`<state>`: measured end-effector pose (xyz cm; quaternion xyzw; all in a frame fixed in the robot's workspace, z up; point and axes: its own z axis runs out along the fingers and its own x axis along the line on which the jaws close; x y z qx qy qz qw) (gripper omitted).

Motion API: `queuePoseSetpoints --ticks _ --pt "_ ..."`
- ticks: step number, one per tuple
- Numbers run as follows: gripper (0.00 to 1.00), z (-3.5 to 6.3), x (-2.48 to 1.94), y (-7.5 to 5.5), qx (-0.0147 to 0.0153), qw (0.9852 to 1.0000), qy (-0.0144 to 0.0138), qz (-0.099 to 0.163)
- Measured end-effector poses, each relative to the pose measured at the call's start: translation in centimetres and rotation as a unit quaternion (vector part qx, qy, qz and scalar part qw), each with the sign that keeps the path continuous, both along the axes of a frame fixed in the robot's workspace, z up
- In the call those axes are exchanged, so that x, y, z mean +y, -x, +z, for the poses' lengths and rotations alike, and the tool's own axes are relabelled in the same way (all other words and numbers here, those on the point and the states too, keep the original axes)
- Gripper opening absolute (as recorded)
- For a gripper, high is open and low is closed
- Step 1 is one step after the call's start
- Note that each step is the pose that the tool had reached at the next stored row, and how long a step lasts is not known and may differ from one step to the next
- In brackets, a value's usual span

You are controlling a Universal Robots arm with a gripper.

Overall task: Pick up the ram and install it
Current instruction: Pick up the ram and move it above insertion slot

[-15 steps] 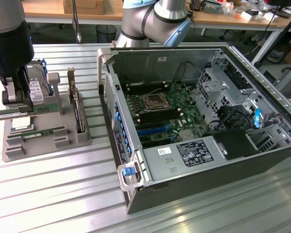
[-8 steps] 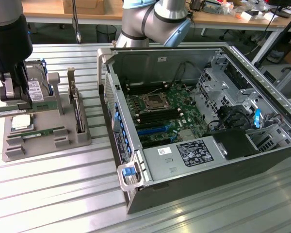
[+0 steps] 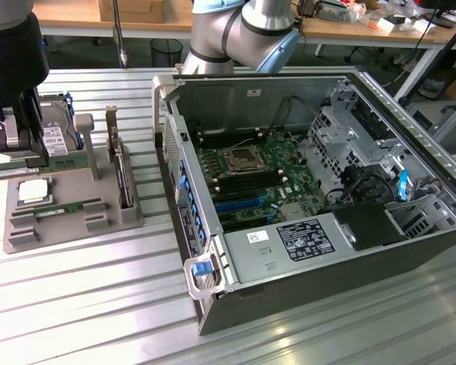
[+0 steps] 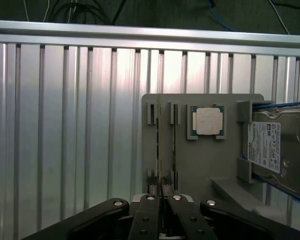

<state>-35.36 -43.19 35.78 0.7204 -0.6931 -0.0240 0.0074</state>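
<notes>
Wrist view, tool (image 4: 162,201) clamped on the ram (image 3: 21,173), processor (image 4: 207,121) on grey tray (image 4: 200,170) nearby, hard drive (image 4: 277,147) at tray's edge

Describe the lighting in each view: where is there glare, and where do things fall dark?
Exterior view: glare streaks the ribbed table below the case, whose inside is dark in places; the claw is a dark shape. Wrist view: the table shines palest in the middle, the background beyond its edge is nearly black, and the claw sits in shadow.
</notes>
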Motion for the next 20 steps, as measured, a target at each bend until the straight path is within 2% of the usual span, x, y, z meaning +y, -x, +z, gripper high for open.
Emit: queuePoseSetpoints --ticks 20 --pt "0.12 2.55 0.00 0.0 0.0000 1.0000 0.0000 0.000"
